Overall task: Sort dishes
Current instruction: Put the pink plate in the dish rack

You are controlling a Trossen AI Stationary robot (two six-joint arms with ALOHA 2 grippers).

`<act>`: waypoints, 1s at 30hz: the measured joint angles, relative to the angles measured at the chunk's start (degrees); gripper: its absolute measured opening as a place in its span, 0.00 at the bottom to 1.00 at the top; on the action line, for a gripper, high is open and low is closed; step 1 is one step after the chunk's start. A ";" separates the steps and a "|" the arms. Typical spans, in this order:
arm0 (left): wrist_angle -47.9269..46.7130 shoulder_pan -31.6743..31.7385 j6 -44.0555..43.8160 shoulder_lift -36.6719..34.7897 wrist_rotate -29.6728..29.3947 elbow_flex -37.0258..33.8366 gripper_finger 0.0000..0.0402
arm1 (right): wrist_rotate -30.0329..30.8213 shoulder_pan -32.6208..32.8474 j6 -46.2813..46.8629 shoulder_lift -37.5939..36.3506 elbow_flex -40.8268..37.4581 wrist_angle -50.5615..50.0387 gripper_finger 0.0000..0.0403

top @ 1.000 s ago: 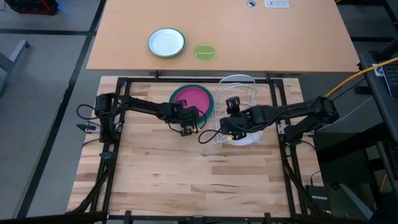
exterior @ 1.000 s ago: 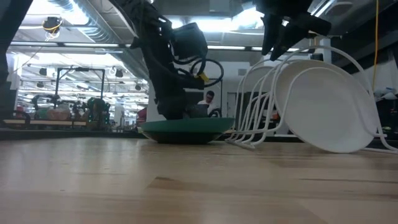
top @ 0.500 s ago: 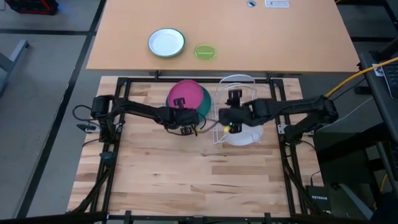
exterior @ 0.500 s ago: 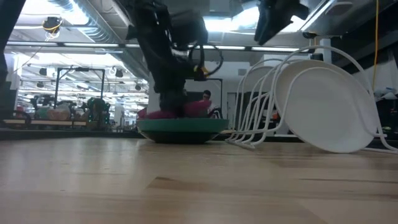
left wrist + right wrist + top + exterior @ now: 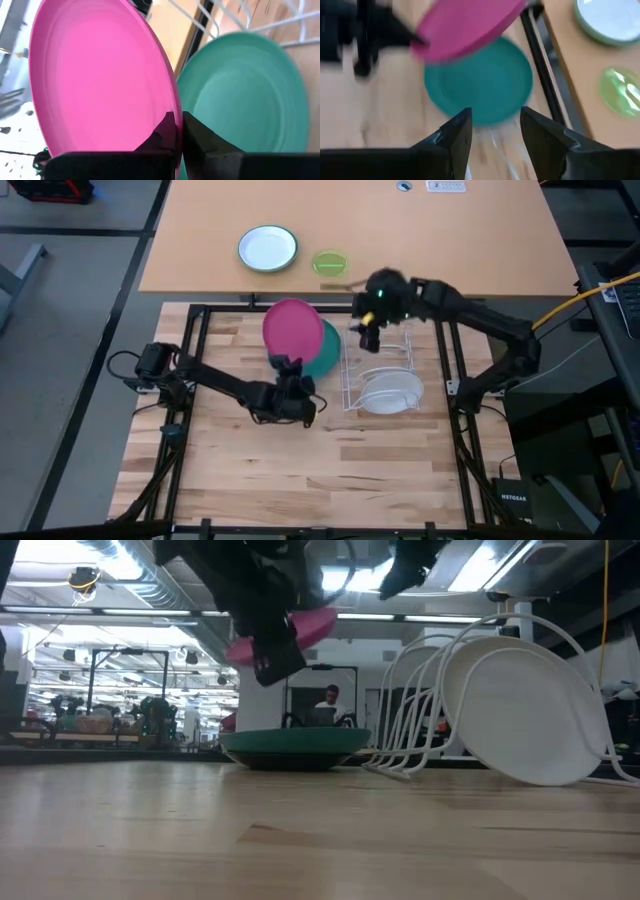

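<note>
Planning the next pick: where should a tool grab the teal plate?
By the rim, as the left tool holds the pink plate. The teal plate lies flat on the table, its rack-side edge crowded, so come in low from the open front edge.

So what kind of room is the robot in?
Probably a robotics lab or workshop. Two dark arms are mounted on a framed wooden table, the left gripper lifting a pink plate, and the low view shows ceiling ducts and equipment benches behind.

Magenta-pink plate (image 5: 291,329), teal plate (image 5: 327,349), white plate (image 5: 391,391)
</note>
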 joint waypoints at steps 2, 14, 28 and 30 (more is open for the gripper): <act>1.77 -1.09 1.11 0.00 -1.04 0.00 0.00 | -4.29 -1.91 2.33 0.06 0.00 3.55 0.42; 8.86 -0.98 9.68 0.00 -1.41 0.00 0.00 | -9.10 1.53 8.52 3.78 0.00 11.95 0.42; 10.60 -1.04 11.48 0.05 -0.83 -0.02 0.00 | 3.41 3.93 10.27 9.54 0.02 15.04 0.42; 10.60 -1.03 11.49 0.07 -0.84 -0.04 0.00 | 3.55 3.93 10.05 9.57 0.02 15.29 0.42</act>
